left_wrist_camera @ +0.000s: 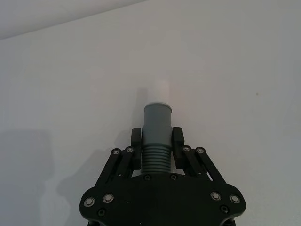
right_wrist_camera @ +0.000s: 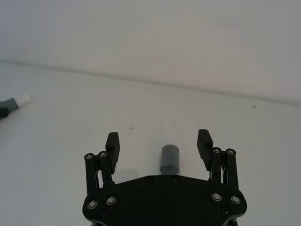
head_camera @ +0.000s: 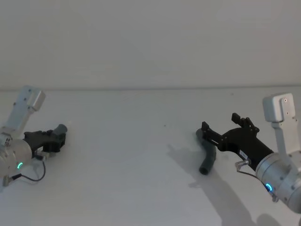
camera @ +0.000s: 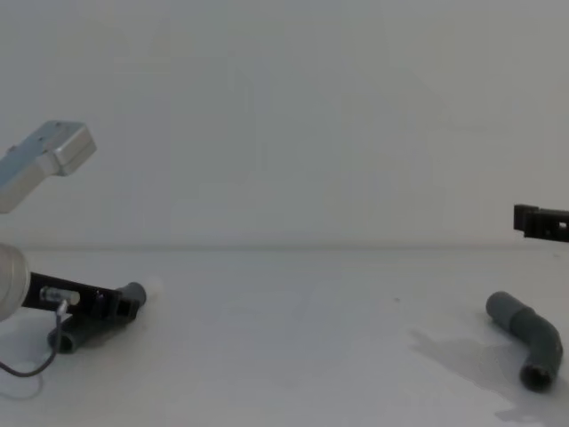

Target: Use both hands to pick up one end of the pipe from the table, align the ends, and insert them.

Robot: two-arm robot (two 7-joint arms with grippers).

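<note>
My left gripper (head_camera: 52, 140) (left_wrist_camera: 156, 140) (camera: 120, 302) is low at the table's left, shut on the ribbed part of one grey pipe piece (left_wrist_camera: 157, 123) (head_camera: 60, 129). That piece's white tip (left_wrist_camera: 160, 88) (camera: 151, 289) points out past the fingers (left_wrist_camera: 136, 140). The other pipe piece (head_camera: 207, 155) (camera: 530, 342), a bent grey elbow, lies on the white table (head_camera: 131, 165) at the right. My right gripper (head_camera: 221, 121) (right_wrist_camera: 159, 142) hovers open just above it. In the right wrist view its grey end (right_wrist_camera: 170, 159) shows between the spread fingers (right_wrist_camera: 112, 142), untouched.
The white table runs back to a plain wall of nearly the same colour. A wide bare stretch of table separates the two pipe pieces. A thin cable loops beside my left wrist (head_camera: 33, 176).
</note>
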